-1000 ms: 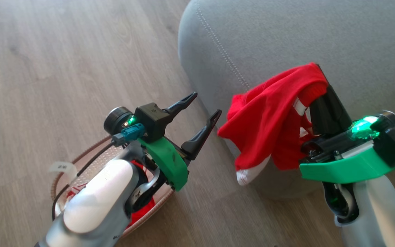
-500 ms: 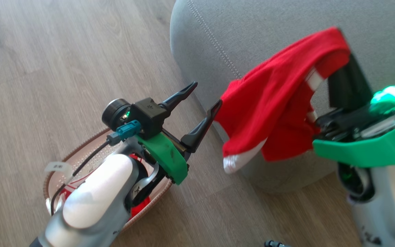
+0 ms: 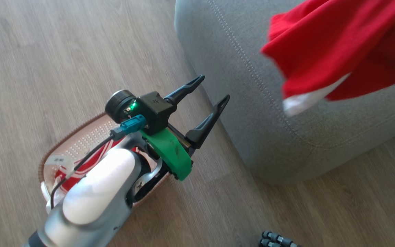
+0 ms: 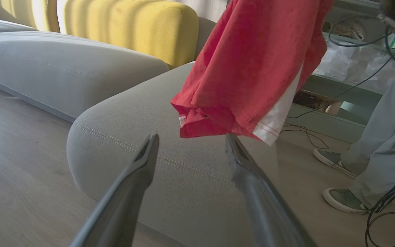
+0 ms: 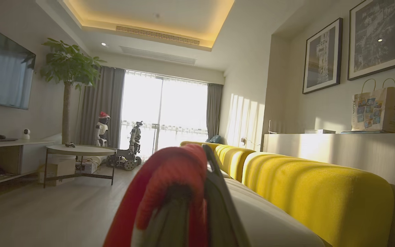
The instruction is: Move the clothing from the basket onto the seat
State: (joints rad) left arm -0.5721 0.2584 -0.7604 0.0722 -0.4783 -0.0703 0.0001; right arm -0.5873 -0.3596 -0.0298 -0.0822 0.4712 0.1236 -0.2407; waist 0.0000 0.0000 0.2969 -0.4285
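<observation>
The wood floor (image 3: 46,51) is the biggest thing here. The big grey seat (image 3: 238,51) sits on it, with its round corner near the robot. Yellow back cushions (image 5: 314,192) stand along the seat's far edge. A person's legs (image 4: 386,137) stand on the floor past the seat. A red jersey (image 3: 338,41) with a white strip hangs in the air over the seat, near that corner. The right gripper (image 5: 197,151) is squeezed tight on it, with red cloth bunched over its fingers. The basket (image 3: 84,139) sits on the floor beside the seat's corner, partly under the left arm. Another jersey (image 3: 93,159) lies inside. The left gripper (image 3: 213,89) hangs above the basket's edge, its jaws spread wide and holding nothing.
</observation>
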